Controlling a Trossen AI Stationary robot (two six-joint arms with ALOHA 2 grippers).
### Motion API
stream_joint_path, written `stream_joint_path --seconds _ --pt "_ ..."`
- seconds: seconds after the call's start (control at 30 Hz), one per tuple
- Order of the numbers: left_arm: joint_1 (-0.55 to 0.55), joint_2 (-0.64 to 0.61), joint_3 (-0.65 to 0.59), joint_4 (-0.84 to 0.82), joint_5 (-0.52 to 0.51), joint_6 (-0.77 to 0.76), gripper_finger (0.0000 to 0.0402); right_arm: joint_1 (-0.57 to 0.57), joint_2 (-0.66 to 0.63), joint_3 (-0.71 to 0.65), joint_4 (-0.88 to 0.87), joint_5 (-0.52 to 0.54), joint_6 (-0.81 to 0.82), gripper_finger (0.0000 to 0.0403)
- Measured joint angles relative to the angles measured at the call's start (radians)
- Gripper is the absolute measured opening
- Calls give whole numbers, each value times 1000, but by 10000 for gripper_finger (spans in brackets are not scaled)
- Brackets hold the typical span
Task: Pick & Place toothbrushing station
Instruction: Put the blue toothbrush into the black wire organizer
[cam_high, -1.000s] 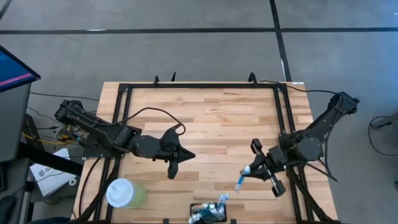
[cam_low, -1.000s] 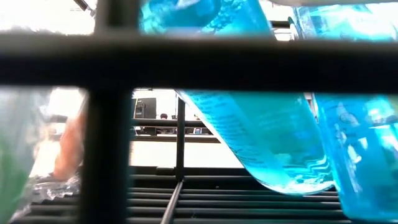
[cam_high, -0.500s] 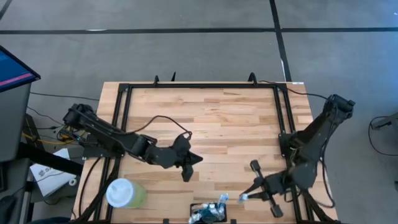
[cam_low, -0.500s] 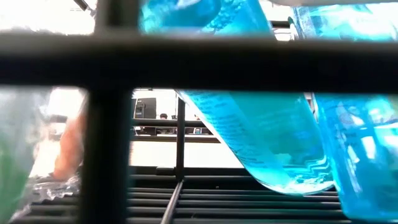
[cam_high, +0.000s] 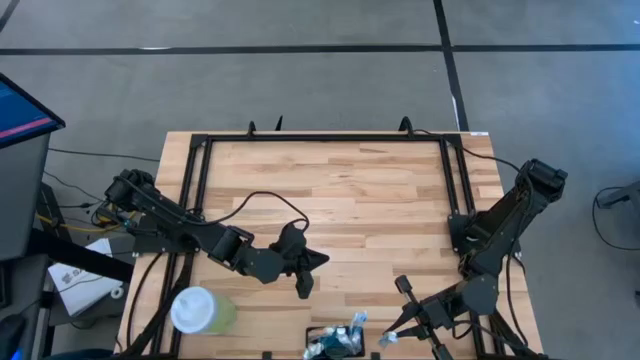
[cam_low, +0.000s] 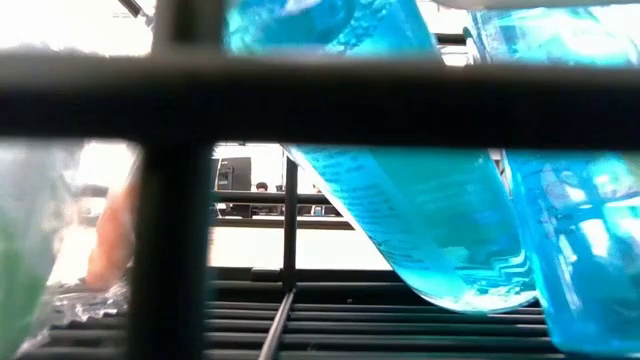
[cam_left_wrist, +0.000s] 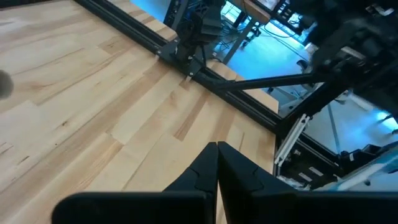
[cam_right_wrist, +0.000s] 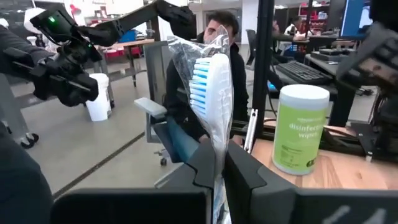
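Note:
The toothbrushing station (cam_high: 335, 346), a small black holder with teal tubes and a toothbrush (cam_high: 357, 321) standing in it, sits at the table's near edge. Just to its right, my right gripper (cam_high: 400, 328) is shut on a white toothbrush with blue bristles (cam_right_wrist: 208, 81) in a clear wrapper. My left gripper (cam_high: 305, 280) hovers shut and empty over the table's middle, above and left of the station; its closed fingers (cam_left_wrist: 217, 168) show over bare wood. The low view is filled by the teal tubes (cam_low: 400, 190) behind black bars. My right gripper pinches the wrapped toothbrush's handle (cam_right_wrist: 217, 163) between its two fingers. The fingers lie about level and point toward the table's left. The bristle head stands out past the fingertips, and the toothbrush is lifted clear of the table.
A pale green canister with a white lid (cam_high: 200, 310) stands at the near left corner, also seen as the wipes canister (cam_right_wrist: 301, 127). A black frame rail (cam_high: 325, 138) rims the table. A person (cam_right_wrist: 217, 37) sits in the room beyond.
My right gripper has swung toward the table's near edge and sunk, carrying the wrapped toothbrush to just right of the station. My left gripper has drifted toward the near right and lower, staying shut.

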Motion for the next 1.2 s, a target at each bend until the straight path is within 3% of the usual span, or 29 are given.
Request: stream_joint_path --seconds 0.2,0.5,0.8,1.2 --pt "-3 0 0 20 0 1 1 1 10 -84 167 2 30 6" --pt "-3 0 0 26 -18 1 1 -55 47 -99 181 7 38 8" --pt "-2 0 0 31 -18 2 1 -109 107 -124 339 -94 20 8" --pt "-2 0 0 35 -16 2 1 -127 109 -195 366 -93 23 8"
